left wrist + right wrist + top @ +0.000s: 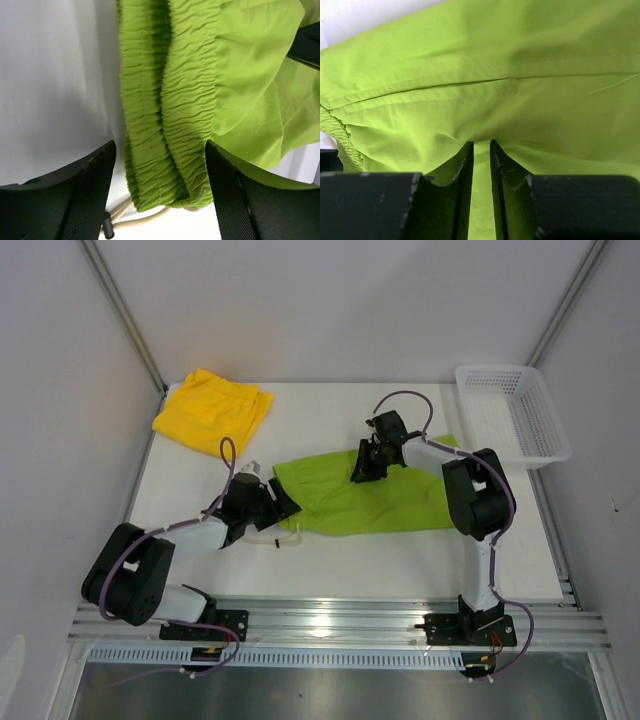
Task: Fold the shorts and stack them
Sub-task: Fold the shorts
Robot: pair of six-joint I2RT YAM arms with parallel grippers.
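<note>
Top external view: lime green shorts spread flat mid-table, the left end effector at their waistband end, the right end effector on their far edge; yellow shorts, folded, well beyond and left of the left end effector; white mesh basket far right of the right end effector. Left wrist view: left end effector open, its fingers straddling the gathered waistband, not clamped; white drawstring on the table just beneath. Right wrist view: right end effector slightly open over the lime green fabric, nothing pinched between its fingers; a stitched seam runs just ahead.
</note>
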